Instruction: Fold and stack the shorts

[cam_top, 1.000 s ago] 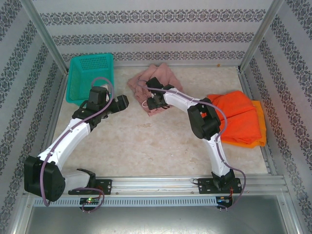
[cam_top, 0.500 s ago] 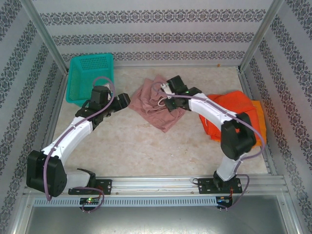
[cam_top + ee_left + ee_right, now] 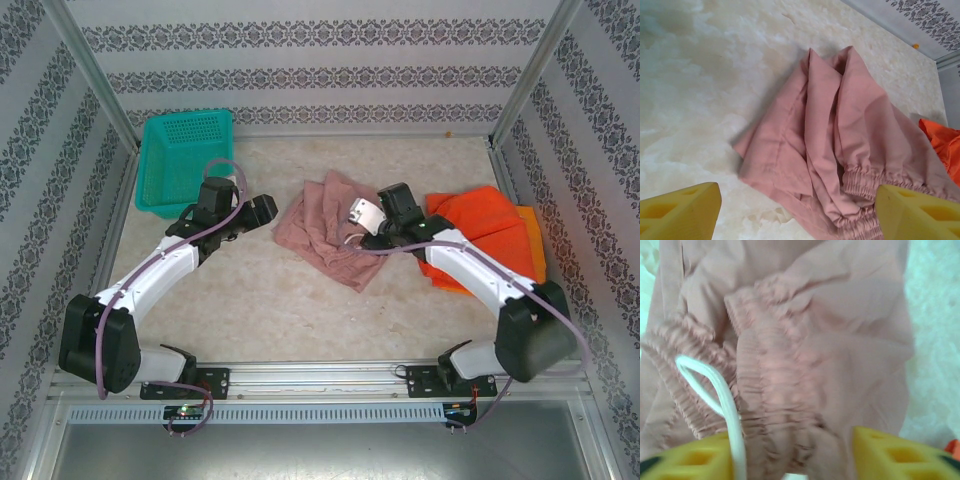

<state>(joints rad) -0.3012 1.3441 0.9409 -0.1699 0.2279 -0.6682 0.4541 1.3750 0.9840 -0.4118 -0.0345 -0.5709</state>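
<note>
The crumpled dusty pink cloth shorts [image 3: 325,225] lie between the hands: the right hand [image 3: 792,452] is open above their elastic waistband [image 3: 770,390], while the spread left hand [image 3: 797,212] hovers just left of them.

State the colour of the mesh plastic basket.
Teal. The mesh plastic basket shows best in the top external view.

No legible txt, labels, brand names, nos. or signs in any view. Wall bands [image 3: 320,35] carry ornamental print only, no lettering.
</note>
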